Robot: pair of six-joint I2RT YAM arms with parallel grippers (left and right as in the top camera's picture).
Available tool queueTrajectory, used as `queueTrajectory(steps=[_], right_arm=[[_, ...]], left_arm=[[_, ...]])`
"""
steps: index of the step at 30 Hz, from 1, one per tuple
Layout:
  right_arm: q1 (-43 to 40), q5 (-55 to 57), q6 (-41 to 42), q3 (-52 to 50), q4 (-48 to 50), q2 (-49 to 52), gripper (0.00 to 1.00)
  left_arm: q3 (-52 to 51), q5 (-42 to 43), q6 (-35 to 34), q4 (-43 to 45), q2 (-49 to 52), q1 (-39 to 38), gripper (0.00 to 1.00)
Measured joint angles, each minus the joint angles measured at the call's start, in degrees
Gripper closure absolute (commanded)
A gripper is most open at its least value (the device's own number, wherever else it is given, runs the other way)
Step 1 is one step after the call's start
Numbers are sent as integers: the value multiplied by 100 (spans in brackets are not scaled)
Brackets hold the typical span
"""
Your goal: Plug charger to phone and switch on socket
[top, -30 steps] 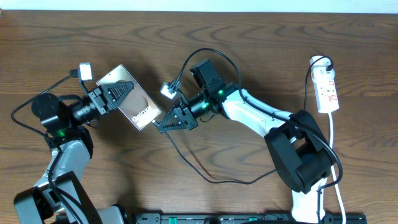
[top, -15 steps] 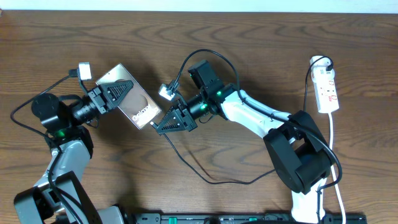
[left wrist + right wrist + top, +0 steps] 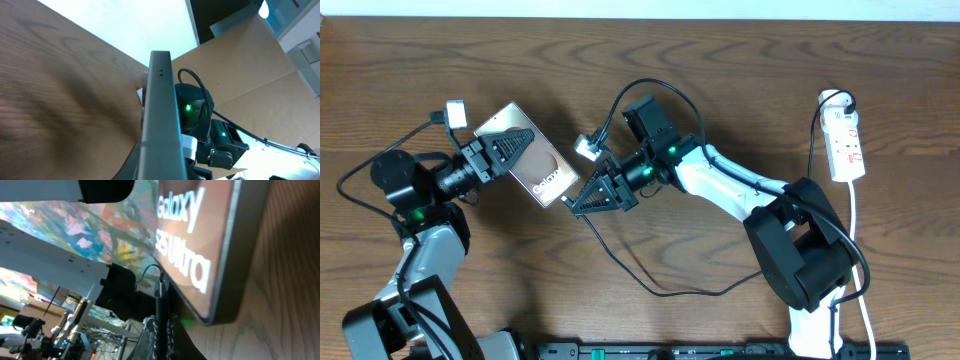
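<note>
Positions unchanged mid-frame: left gripper (image 3: 513, 147) clamps the phone (image 3: 551, 176), right gripper (image 3: 576, 203) pinches the charger (image 3: 160, 305) at its edge, seemingly unplugged.

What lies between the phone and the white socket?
The right gripper, shut on the charger, sits just beside the phone; behind it stretches the right arm. Past the arm comes table up to the socket. The overhead view shows this.
</note>
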Motion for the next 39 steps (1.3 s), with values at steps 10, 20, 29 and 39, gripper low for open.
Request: queueTrajectory(steps=[10,20,29,39], right_arm=[[0,52,61,0,2,0,99],[-4,52,109,0,9,0,99],[-11,35,127,0,35,0,99],[-22,26,149,0,63,0,99]], left_arm=[[0,0,-120,2,0,0,93],[0,0,-120,133,0,0,93],[0,2,-122,136,0,0,93],[0,15,-120,136,0,0,92]])
